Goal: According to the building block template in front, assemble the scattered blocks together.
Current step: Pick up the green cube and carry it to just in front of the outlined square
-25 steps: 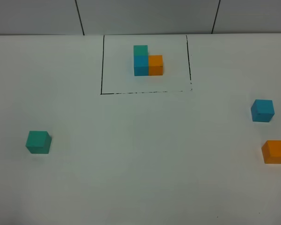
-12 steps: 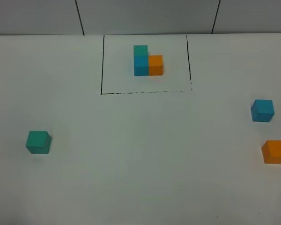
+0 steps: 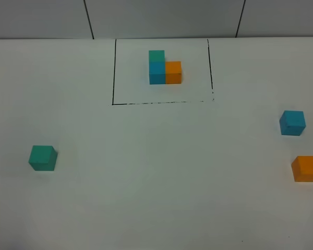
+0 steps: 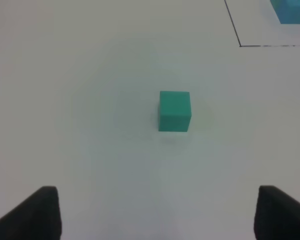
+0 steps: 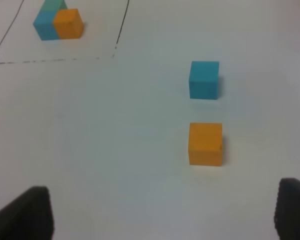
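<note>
Both jaws wide apart, empty — left gripper facing the teal-green cube, right gripper the orange cube

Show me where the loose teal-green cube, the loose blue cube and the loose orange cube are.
loose teal-green cube (image 3: 43, 153): exterior high view, on its top face.
loose blue cube (image 3: 292, 119): exterior high view, on its top face.
loose orange cube (image 3: 306, 164): exterior high view, on its top face.

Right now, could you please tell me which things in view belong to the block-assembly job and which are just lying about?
For the job: building block template; loose teal-green cube; loose blue cube; loose orange cube.
Just there: white table; grey wall panels.
</note>
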`<state>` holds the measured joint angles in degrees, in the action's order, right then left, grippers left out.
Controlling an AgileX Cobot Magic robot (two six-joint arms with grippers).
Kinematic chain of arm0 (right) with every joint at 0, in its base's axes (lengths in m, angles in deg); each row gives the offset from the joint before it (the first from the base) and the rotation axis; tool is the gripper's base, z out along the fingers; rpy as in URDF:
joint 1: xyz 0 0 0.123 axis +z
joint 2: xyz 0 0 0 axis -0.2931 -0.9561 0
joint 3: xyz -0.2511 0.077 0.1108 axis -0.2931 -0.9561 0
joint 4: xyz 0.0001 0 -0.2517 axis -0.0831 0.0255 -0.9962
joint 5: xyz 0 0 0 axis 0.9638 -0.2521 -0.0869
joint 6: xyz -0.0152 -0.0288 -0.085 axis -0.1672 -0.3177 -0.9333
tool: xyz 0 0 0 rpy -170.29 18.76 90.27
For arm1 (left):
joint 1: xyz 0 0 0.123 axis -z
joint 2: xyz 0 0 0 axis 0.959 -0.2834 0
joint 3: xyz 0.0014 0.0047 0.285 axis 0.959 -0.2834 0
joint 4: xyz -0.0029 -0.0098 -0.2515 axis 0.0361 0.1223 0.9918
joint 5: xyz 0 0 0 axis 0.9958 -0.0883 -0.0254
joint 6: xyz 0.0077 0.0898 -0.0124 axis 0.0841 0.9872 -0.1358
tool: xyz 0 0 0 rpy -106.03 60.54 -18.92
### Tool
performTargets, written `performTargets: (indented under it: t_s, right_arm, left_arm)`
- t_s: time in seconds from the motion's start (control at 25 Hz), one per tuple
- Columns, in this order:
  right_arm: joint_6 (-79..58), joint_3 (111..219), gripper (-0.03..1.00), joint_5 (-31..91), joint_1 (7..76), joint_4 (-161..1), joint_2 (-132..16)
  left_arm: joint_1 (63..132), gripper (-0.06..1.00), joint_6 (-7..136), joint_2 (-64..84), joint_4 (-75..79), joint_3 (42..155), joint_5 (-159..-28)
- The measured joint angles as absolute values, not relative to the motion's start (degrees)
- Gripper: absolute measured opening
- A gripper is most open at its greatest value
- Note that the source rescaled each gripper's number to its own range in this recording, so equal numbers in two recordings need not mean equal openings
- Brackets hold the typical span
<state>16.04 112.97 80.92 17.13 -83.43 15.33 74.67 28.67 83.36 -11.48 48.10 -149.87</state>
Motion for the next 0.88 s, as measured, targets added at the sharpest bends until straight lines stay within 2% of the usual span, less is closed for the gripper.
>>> performTargets:
  t_s: [0.48, 0.76, 0.88]
  right_arm:
    - [16.04, 112.97, 0.78, 80.92, 17.13, -83.43, 15.33]
    - [16.04, 112.97, 0.78, 80.92, 17.13, -83.32, 15.33]
    - [16.04, 112.97, 0.78, 80.92, 17.13, -83.28, 15.33]
  left_arm:
    - [74.67, 0.79, 28.67, 81.44, -11.79, 48.10, -149.87]
    - [74.67, 0.95, 28.67, 67.91, -13.21, 49.57, -148.06]
    - [74.67, 0.99, 28.54, 60.25, -12.91, 52.50, -145.46]
